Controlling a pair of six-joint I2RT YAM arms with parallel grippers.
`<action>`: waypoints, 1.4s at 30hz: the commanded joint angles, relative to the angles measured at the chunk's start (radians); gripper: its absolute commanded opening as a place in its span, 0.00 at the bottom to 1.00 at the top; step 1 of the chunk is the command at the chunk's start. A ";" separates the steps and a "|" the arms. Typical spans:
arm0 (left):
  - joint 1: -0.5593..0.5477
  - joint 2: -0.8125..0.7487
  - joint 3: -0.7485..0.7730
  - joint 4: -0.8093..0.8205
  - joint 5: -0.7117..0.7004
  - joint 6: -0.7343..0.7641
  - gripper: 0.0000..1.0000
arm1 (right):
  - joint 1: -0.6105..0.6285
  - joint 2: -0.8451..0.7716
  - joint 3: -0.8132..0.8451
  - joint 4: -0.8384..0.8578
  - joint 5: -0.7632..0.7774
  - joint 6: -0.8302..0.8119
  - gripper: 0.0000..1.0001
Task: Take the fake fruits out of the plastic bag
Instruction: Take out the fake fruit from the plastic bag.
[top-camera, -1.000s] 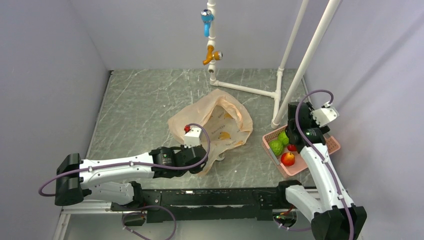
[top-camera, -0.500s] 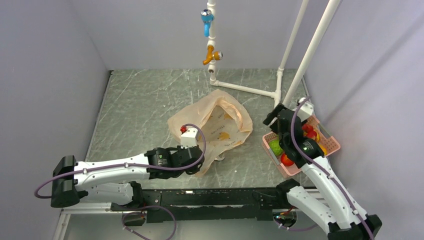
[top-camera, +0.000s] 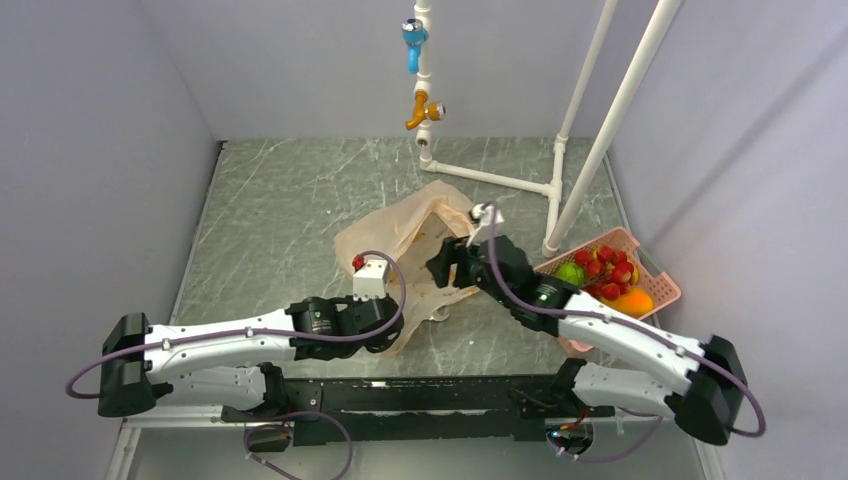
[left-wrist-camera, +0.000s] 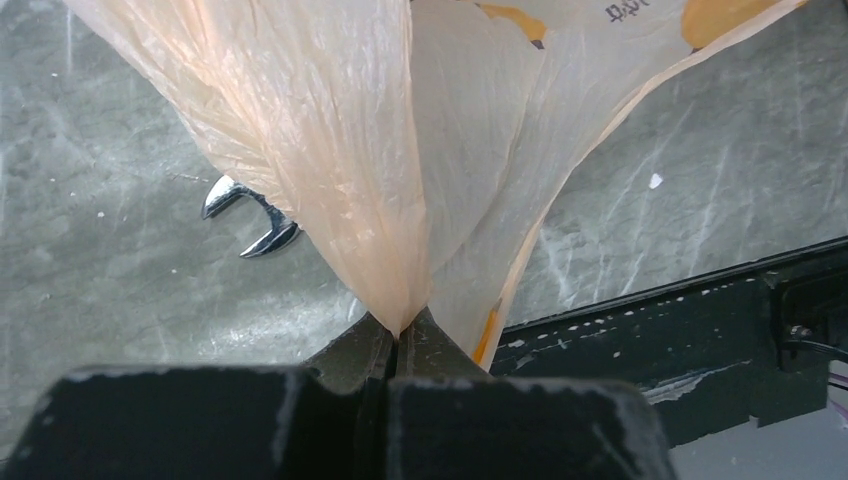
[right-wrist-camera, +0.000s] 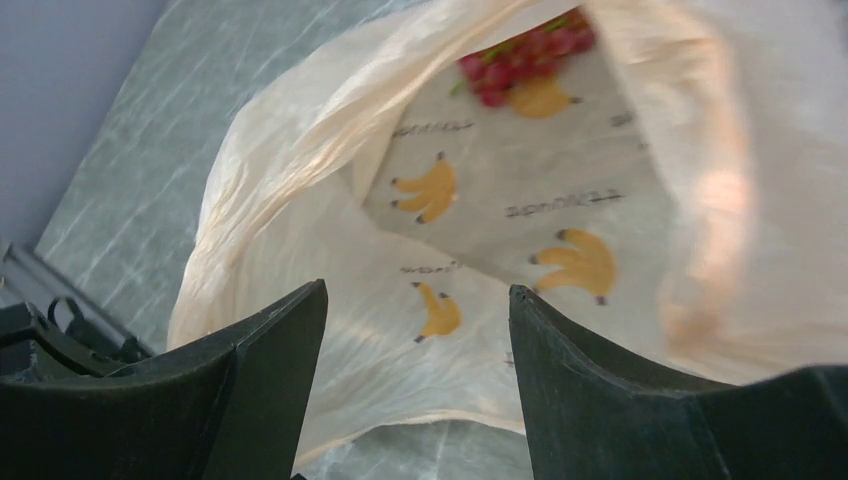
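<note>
Left wrist: left gripper (left-wrist-camera: 400, 338) clamps the plastic bag (left-wrist-camera: 360, 150); a wrench (left-wrist-camera: 246, 217) lies beside it on the tabletop (left-wrist-camera: 90, 130). Right gripper (right-wrist-camera: 417, 292) gapes empty toward the grape bunch (right-wrist-camera: 520, 55) inside.

- The table (top-camera: 290, 210): grey-green marbled top, scuffed and scratched.
- The plastic bag (top-camera: 420, 235), peach-orange, slumped near the middle.
- A pink basket (top-camera: 666, 286) at the right edge.
- A white pipe frame (top-camera: 500, 180) standing towards the back.
- A small steel wrench (left-wrist-camera: 250, 220) lying just beside the bag.

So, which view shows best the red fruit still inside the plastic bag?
The right wrist view: it looks into the open plastic bag, where the red grape bunch lies deep inside. In the top view the bunch cannot be made out. The left wrist view shows only the bag's outer skin and part of its inner wall, pinched in the left gripper.
</note>
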 joint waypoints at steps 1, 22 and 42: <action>0.001 -0.006 -0.029 -0.047 -0.004 -0.039 0.00 | 0.037 0.133 0.024 0.187 -0.131 -0.038 0.69; 0.002 -0.094 -0.030 -0.072 -0.027 -0.044 0.00 | 0.041 0.396 -0.016 0.445 0.009 0.024 0.42; 0.002 -0.067 0.118 0.070 0.026 0.118 0.00 | -0.187 0.816 0.305 0.413 -0.237 0.188 0.51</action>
